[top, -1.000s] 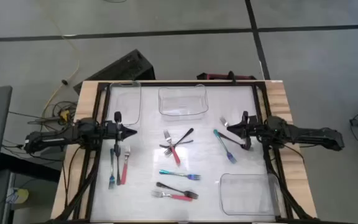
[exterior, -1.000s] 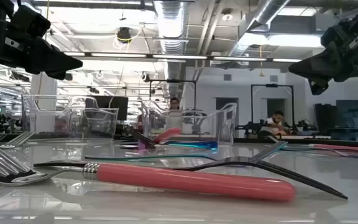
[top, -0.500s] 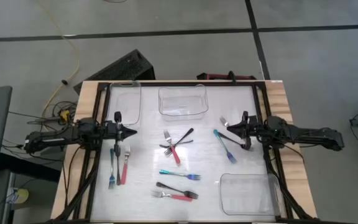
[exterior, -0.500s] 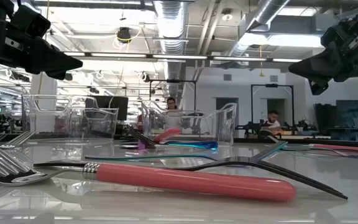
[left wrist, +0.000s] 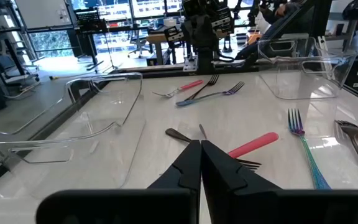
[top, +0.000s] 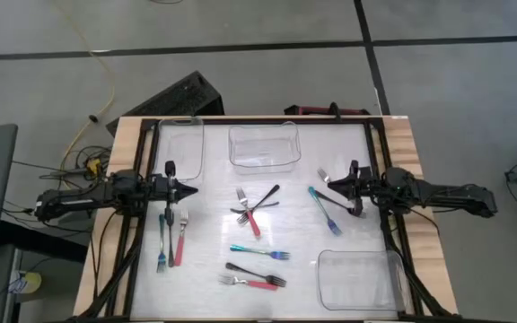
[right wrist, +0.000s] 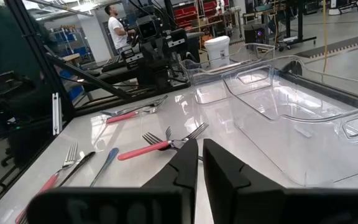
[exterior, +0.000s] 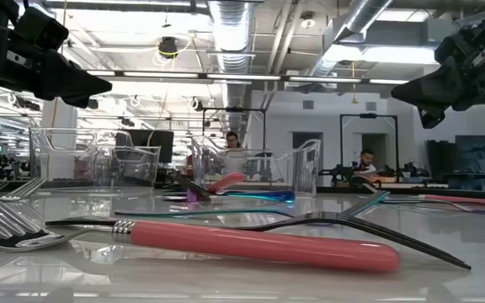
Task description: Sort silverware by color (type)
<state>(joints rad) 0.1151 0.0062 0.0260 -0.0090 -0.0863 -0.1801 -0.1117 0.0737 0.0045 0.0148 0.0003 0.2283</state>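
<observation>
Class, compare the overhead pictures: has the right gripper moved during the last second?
No. In the high view the right gripper sits at the same spot beside the blue-handled fork, as before.

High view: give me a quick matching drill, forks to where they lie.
Things:
1 crossed forks
2 red-blue pair
3 teal-purple fork

Places:
a beside the left arm
b beside the right arm
c table middle, near the centre tub

Pairs: 1-c, 2-a, 3-b
</observation>
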